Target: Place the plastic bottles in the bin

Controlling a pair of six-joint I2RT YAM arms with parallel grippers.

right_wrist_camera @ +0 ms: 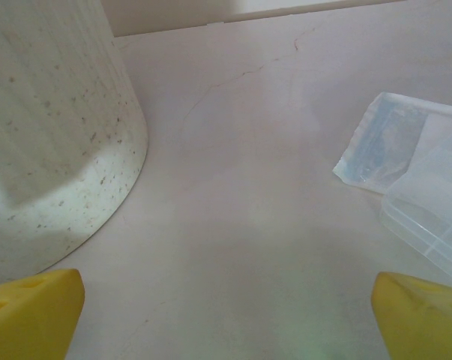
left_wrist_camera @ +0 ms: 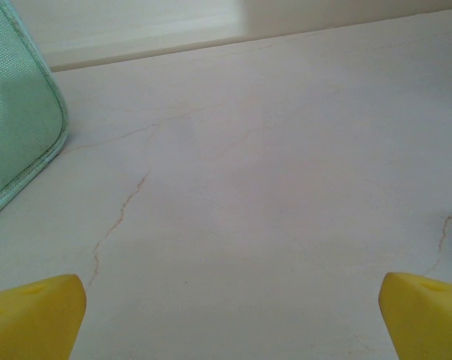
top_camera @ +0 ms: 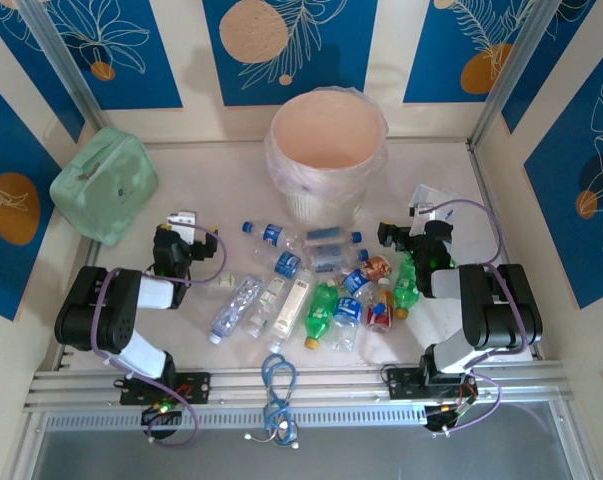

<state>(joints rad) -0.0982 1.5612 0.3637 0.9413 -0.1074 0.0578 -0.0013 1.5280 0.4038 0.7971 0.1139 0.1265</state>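
Note:
The plastic bottles [top_camera: 311, 285] lie in a loose heap on the table between my two arms: clear ones with blue labels [top_camera: 273, 237], green ones with yellow caps [top_camera: 322, 304] and a red-labelled one [top_camera: 379, 313]. Behind them stands the bin [top_camera: 326, 150], round, cream, lined with a clear bag; its speckled wall [right_wrist_camera: 53, 135] fills the left of the right wrist view. My left gripper [top_camera: 185, 224] [left_wrist_camera: 229, 322] is open over bare table left of the heap. My right gripper [top_camera: 411, 224] [right_wrist_camera: 227, 319] is open right of the heap, beside the bin's foot, with nothing between its fingers.
A mint-green pouch [top_camera: 104, 186] [left_wrist_camera: 16, 127] lies at the back left, close to the left gripper. Clear plastic packaging [right_wrist_camera: 409, 161] [top_camera: 425, 196] lies at the back right of the right gripper. A blue cable [top_camera: 278, 385] hangs over the front rail. Patterned walls enclose the table.

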